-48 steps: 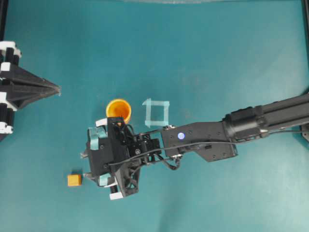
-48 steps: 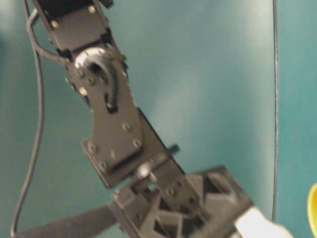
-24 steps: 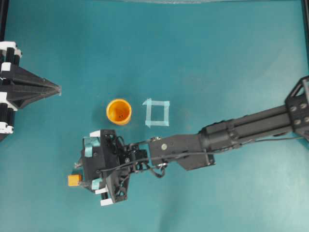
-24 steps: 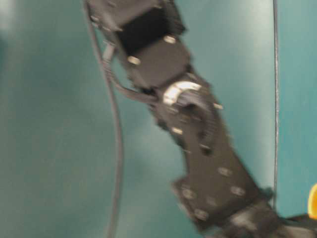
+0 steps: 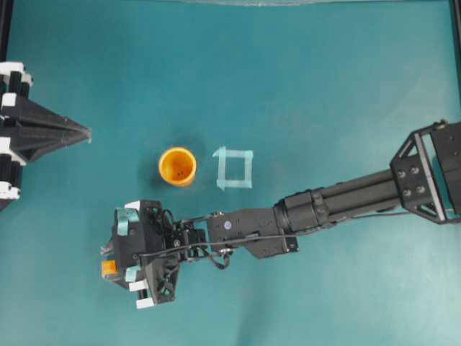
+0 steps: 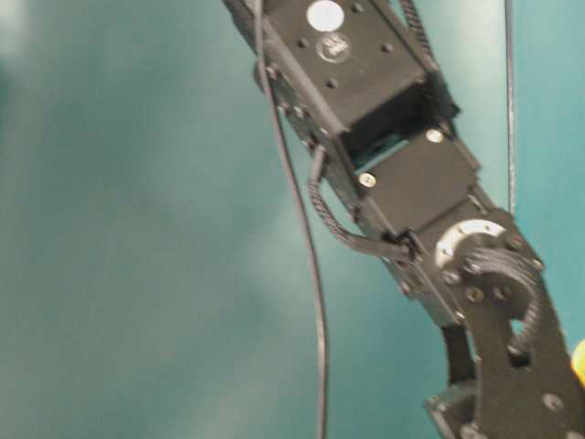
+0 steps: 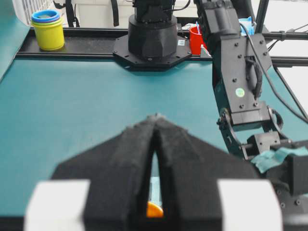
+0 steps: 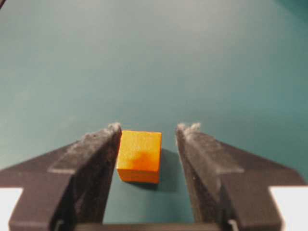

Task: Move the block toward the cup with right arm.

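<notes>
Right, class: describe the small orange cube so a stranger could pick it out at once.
Follow the long black right arm across the teal table to its claw. The small orange cube sits between the open fingers there. Unlike the round orange plastic cup nearby, it is square-edged, solid and much smaller.

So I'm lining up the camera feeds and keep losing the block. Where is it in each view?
Overhead exterior: the block sits lower left, at the right gripper, below-left of the cup.
Table-level exterior: not in view.
Left wrist: not visible.
Right wrist: centre, between the open fingers, nearer the left one.
Shared landmark: the right gripper, whose fingers frame it.
</notes>
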